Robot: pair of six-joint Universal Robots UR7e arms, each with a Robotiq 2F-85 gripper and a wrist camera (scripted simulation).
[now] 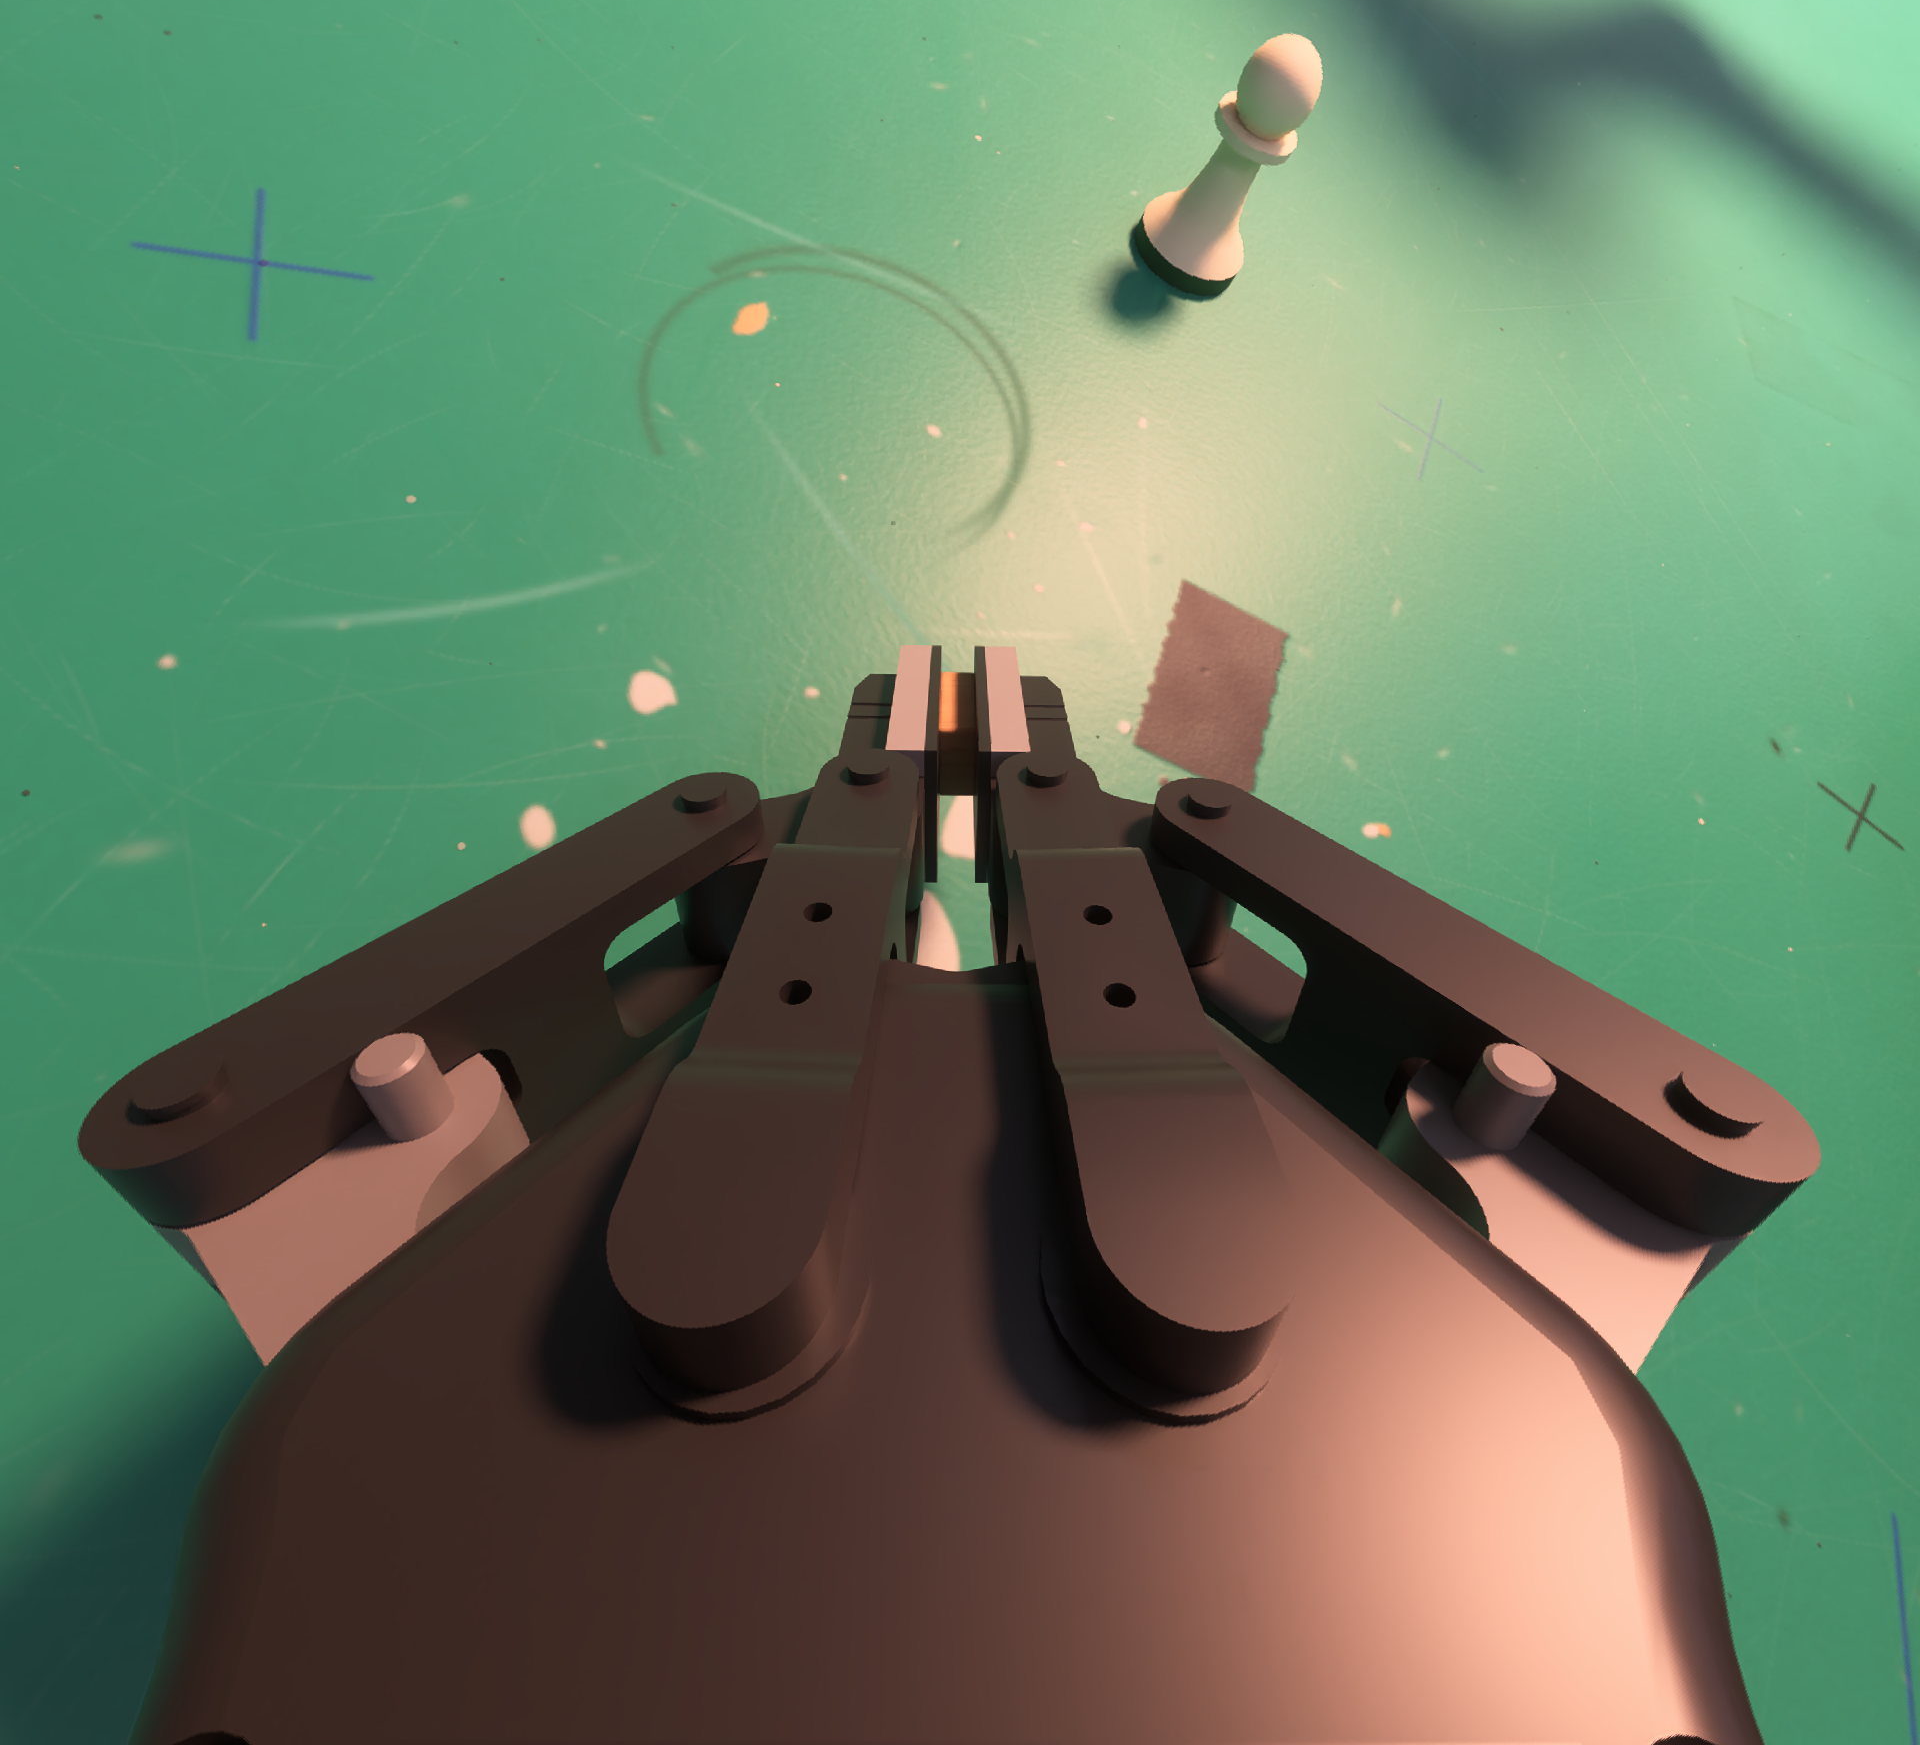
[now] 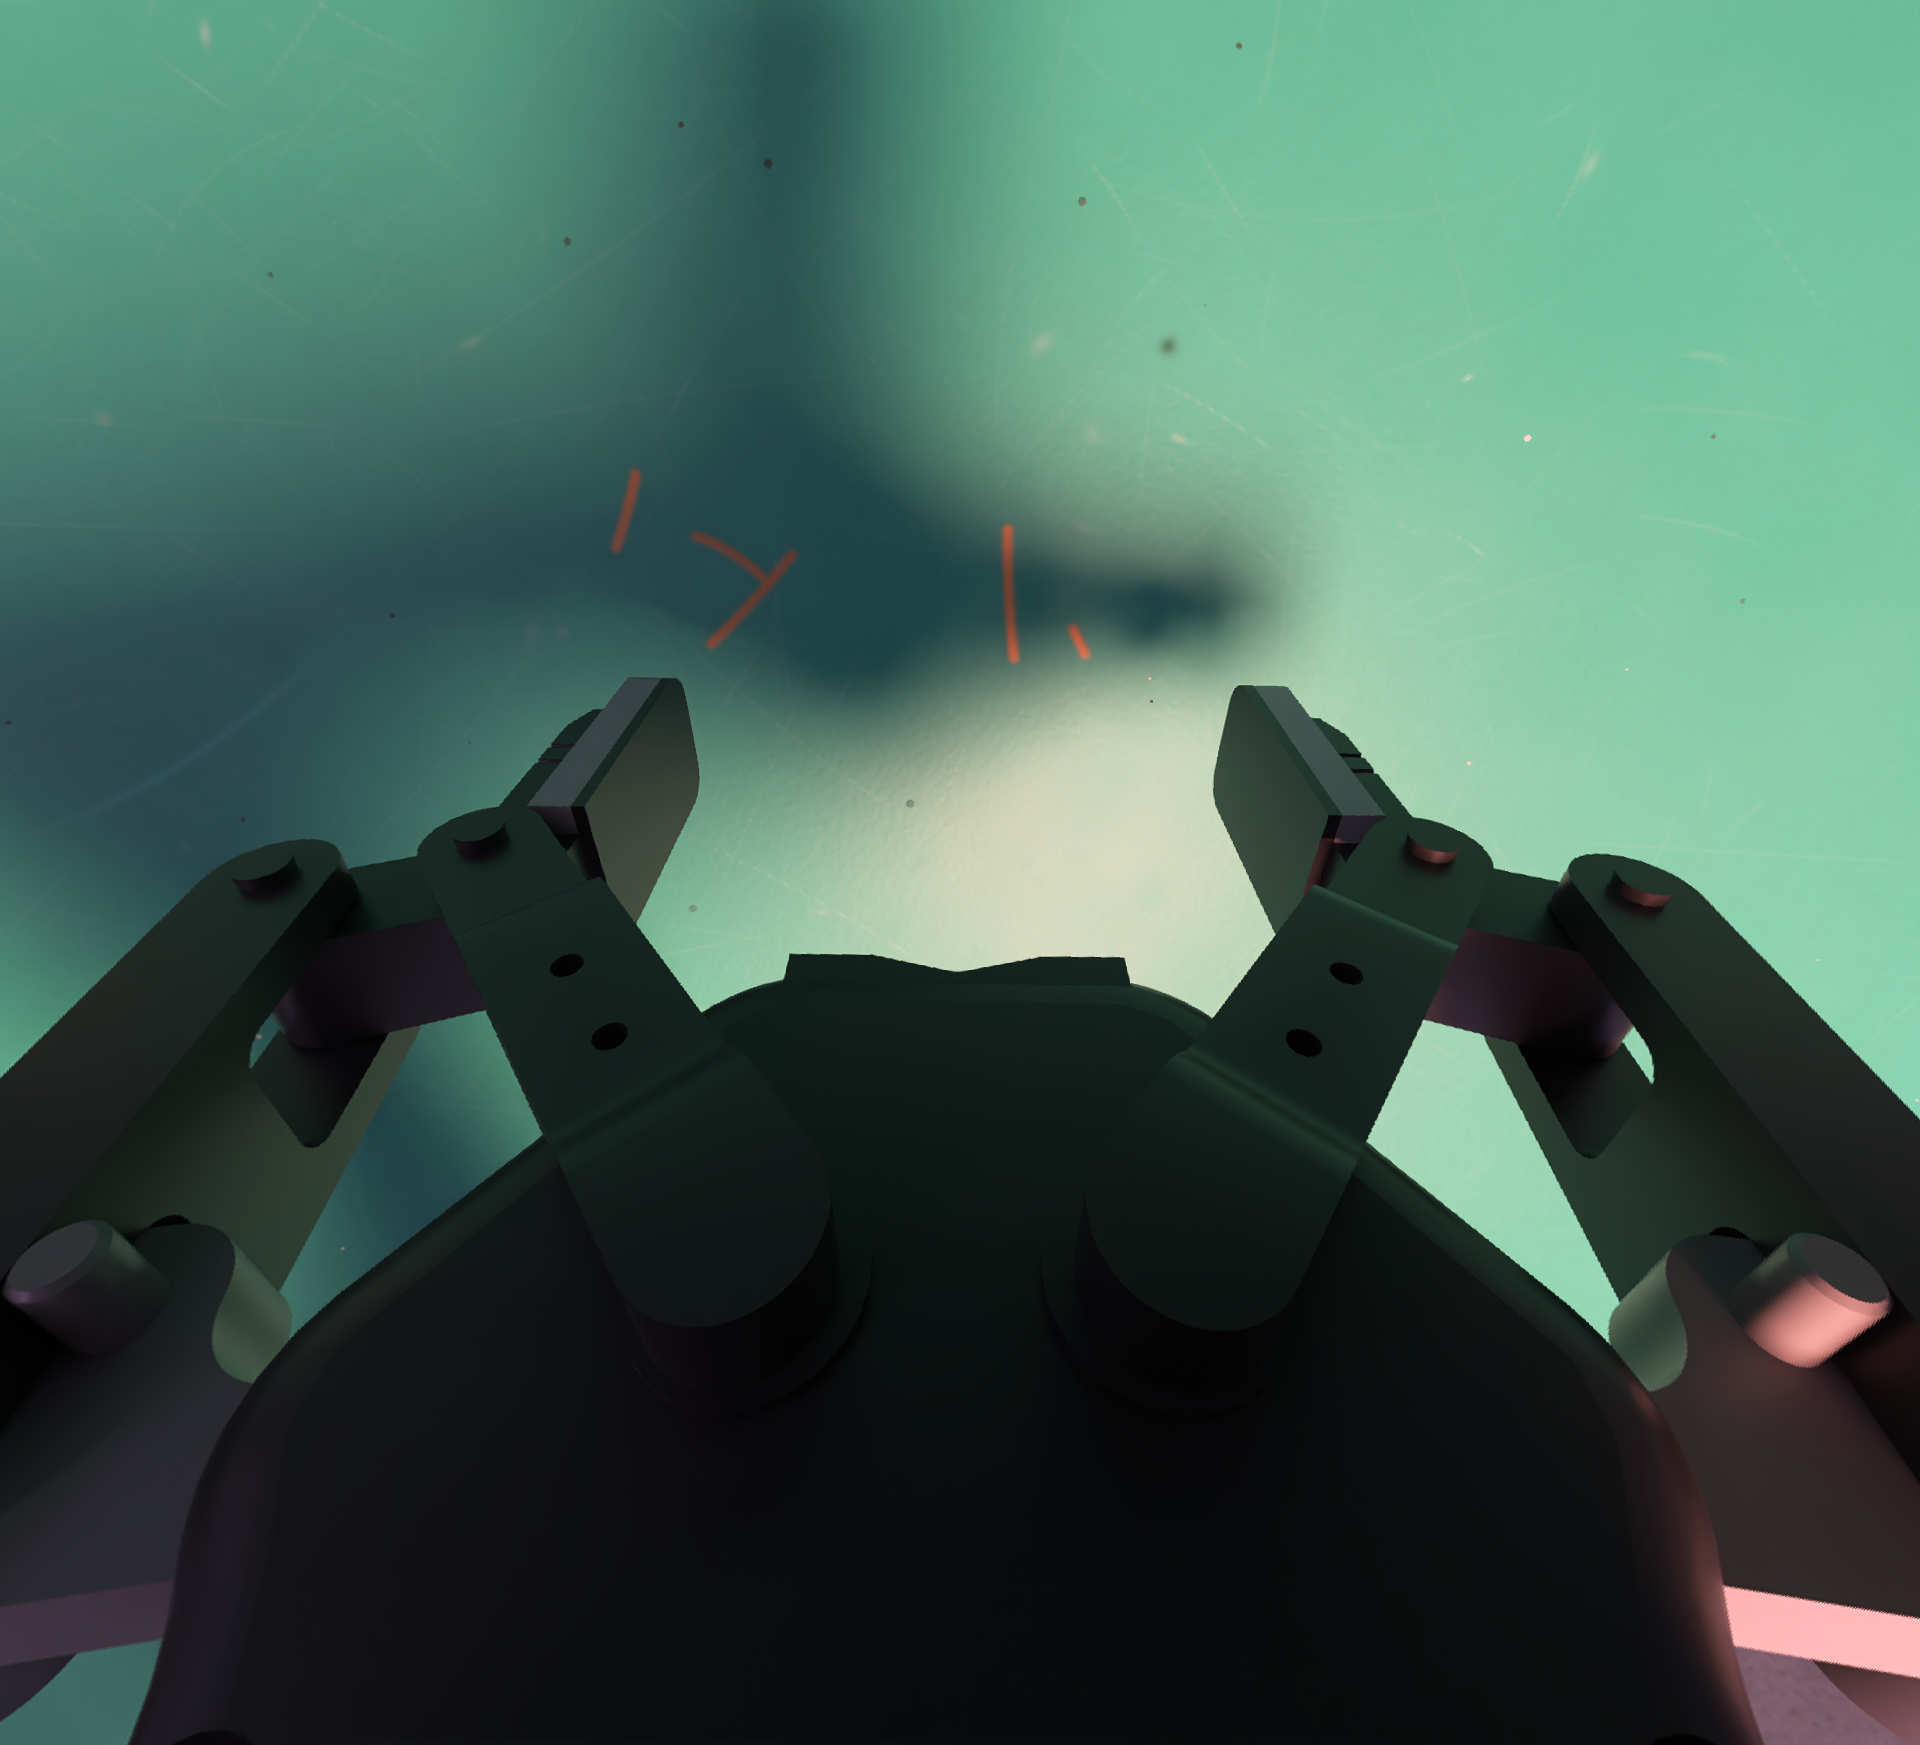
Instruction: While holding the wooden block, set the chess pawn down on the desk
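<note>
Chess pawn [image 1: 1226,168] upright on desk [image 1: 416,469]

Desk [image 1: 416,85] matt, scratched; chess pawn [image 1: 1236,168] smooth, perhaps plastic.

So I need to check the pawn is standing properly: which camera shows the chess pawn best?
The left wrist view. There the chess pawn stands upright on the green desk, whole and unblocked, beyond the left pincer. The right wrist view shows no pawn, only the open right pincer over desk.
</note>
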